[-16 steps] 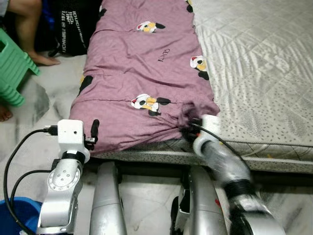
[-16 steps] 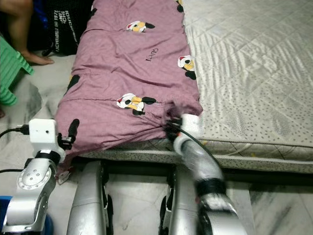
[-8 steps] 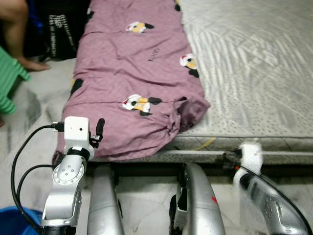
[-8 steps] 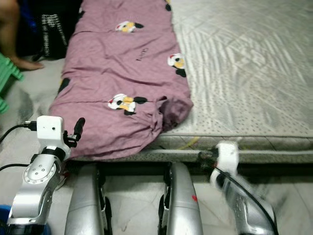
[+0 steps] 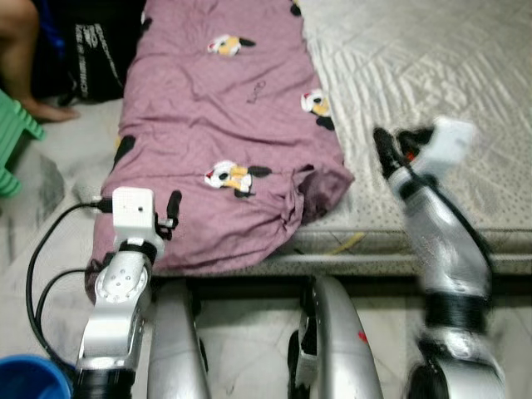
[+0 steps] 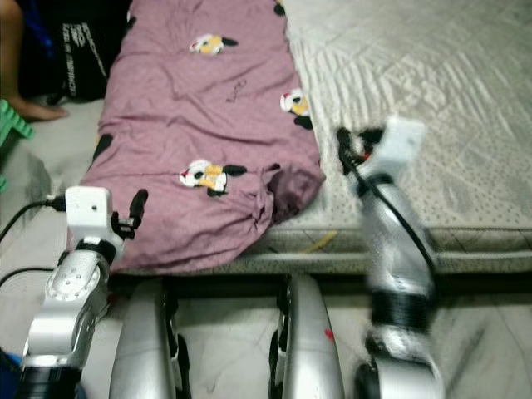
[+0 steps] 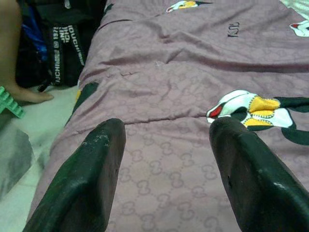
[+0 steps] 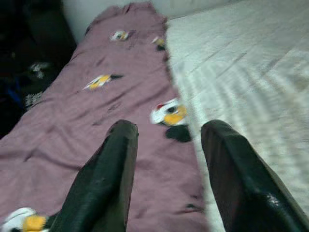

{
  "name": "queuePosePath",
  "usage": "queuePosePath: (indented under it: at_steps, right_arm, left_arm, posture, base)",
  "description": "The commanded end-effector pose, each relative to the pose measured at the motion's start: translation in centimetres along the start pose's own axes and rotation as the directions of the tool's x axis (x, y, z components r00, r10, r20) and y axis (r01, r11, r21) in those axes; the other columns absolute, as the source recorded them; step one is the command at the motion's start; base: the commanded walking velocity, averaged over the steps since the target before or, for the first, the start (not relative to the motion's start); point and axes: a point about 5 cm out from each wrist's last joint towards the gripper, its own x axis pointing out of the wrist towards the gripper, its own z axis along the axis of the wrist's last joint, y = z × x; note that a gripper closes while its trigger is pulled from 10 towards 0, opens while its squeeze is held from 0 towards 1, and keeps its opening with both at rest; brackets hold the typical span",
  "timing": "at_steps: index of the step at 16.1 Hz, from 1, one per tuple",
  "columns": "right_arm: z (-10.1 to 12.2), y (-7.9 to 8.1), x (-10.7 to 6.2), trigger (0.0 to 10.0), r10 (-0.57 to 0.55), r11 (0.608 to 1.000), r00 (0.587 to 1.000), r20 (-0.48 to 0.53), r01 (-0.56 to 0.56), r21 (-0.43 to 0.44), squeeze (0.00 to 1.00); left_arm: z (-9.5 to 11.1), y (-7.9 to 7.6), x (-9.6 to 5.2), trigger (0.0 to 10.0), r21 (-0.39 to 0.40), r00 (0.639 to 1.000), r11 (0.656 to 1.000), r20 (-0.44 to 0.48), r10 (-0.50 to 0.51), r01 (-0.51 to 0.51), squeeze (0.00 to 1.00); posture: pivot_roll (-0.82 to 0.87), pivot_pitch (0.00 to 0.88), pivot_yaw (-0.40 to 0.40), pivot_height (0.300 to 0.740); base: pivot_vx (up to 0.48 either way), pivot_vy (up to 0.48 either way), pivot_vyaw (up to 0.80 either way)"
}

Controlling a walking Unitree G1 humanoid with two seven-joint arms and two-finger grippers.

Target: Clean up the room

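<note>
Purple blanket point(image 5: 224, 125) with cartoon prints lies along the bed's point(image 5: 432, 91) left side, bunched at its near corner. Right gripper point(image 8: 166, 169) hovers over the mattress, jaws released; left gripper point(image 7: 166, 179) faces the blanket's edge, jaws released.

Bare mattress point(image 5: 432, 75) lies open right of the blanket point(image 5: 224, 125), whose bunched corner point(image 5: 320, 187) rises at the bed's near edge. Bag point(image 5: 96, 50), stool point(image 5: 12, 150) and a person's leg point(image 5: 21, 58) crowd the left floor.
</note>
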Motion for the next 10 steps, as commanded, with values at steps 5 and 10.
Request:
queuePosePath:
  at_steps: [5,10]
  right_arm:
    - [-6.0,7.5,2.8,10.0,0.172,0.985,0.959,-0.226,-0.172,0.02,1.0]
    - [-10.8,8.5,1.0,10.0,0.271,0.916,0.856,-0.44,-0.37,-0.155,1.0]
  left_arm:
    - [0.0,-0.4,0.4,10.0,0.004,1.0,1.0,0.009,-0.01,0.009,0.0]
    - [0.0,-0.4,0.3,10.0,0.0,1.0,1.0,0.01,-0.002,0.002,0.0]
  posture:
    - [0.03,0.124,0.004,0.546]
    - [0.04,0.129,-0.01,0.546]
  base:
    - [0.0,0.0,0.0]
    - [0.0,0.0,0.0]
